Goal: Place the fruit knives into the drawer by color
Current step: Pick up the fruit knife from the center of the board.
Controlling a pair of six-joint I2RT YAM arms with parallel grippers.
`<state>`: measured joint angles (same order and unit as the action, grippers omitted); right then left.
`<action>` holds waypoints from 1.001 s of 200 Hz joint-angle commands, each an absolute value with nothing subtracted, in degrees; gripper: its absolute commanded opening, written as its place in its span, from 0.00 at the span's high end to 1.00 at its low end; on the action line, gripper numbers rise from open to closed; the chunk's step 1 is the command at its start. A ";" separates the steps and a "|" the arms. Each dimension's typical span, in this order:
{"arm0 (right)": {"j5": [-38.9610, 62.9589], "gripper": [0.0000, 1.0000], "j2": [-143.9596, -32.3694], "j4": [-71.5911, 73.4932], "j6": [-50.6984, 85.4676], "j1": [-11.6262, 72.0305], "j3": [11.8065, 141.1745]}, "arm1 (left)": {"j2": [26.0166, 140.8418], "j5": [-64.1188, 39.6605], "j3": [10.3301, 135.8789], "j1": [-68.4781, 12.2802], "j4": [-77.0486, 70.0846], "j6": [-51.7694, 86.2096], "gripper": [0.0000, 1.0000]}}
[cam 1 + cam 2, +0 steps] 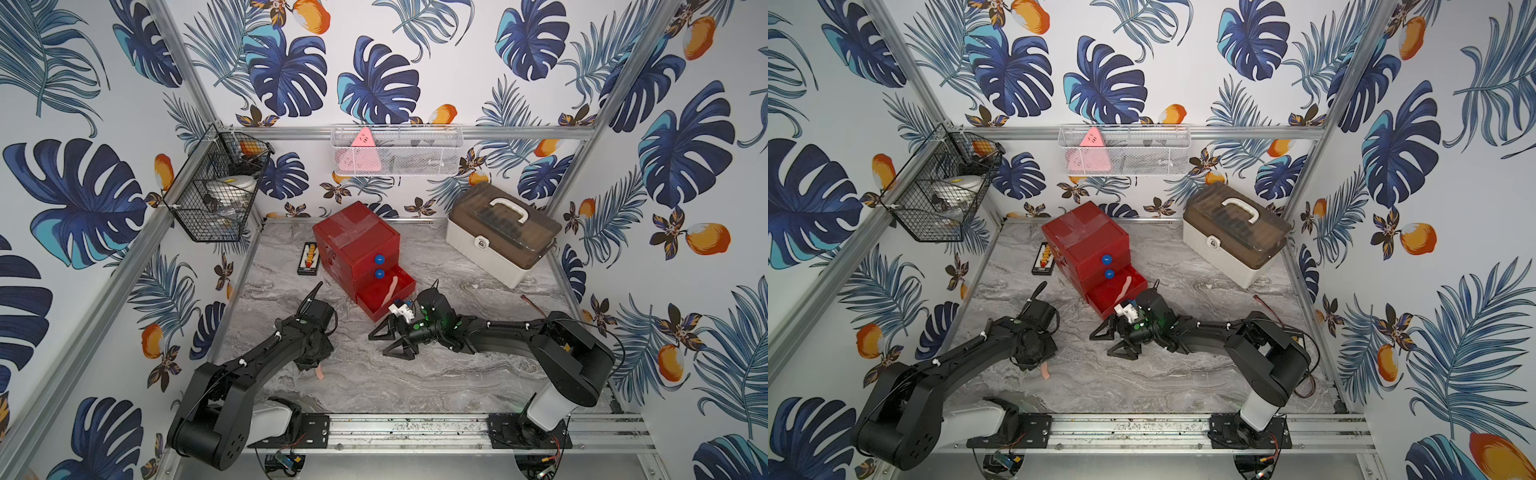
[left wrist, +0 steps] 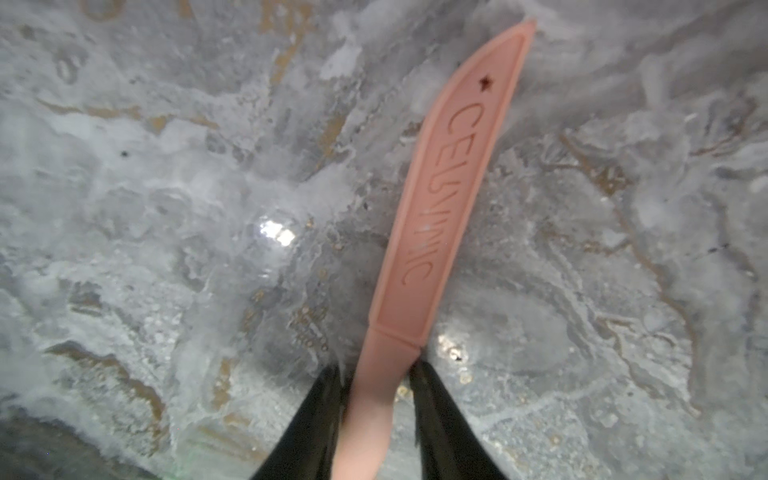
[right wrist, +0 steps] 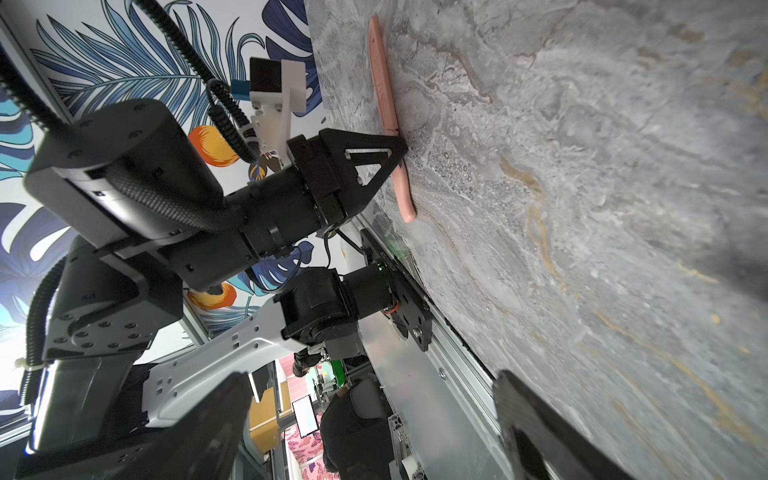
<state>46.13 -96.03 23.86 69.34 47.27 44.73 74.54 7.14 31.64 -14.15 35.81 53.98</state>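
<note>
A salmon pink fruit knife [image 2: 432,208] lies flat on the marble table top, near the front left. My left gripper [image 2: 376,370] is closing on its handle, one black finger on each side. In both top views the left wrist covers most of this knife, and only its end [image 1: 321,374] [image 1: 1045,372] sticks out. The right wrist view shows the same knife [image 3: 384,83] under the left gripper [image 3: 399,153]. The red drawer [image 1: 353,232] has its bottom drawer pulled out with another pink knife [image 1: 392,289] [image 1: 1124,289] inside. My right gripper [image 1: 378,345] [image 3: 370,378] stands open and holds nothing, in front of that drawer.
A beige case [image 1: 503,237] with a brown lid stands at the back right. A small black abacus tray [image 1: 308,258] lies left of the red chest. A black wire basket [image 1: 216,195] hangs on the left wall and a white mesh basket [image 1: 395,151] on the back rail.
</note>
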 commanded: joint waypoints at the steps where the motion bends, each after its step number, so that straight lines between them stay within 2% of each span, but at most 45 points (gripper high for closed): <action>1: 47.61 0.06 -95.83 24.12 68.41 46.47 44.67 | 79.23 -0.04 29.43 -13.81 24.90 54.68 0.77; 21: 48.25 0.07 -95.98 23.98 68.27 45.63 44.89 | 80.10 -0.15 30.37 -13.89 25.14 53.98 0.88; 45: 48.25 0.07 -96.21 21.91 66.82 45.23 45.61 | 80.67 -0.62 30.95 -13.89 25.37 53.48 0.90; 61: 48.34 0.07 -96.85 22.12 66.75 45.12 45.62 | 80.68 -1.38 31.02 -13.87 25.55 52.64 0.96; 200: 48.25 0.08 -102.77 29.18 70.35 45.03 46.32 | 79.98 -0.74 41.02 -13.89 42.52 42.33 0.92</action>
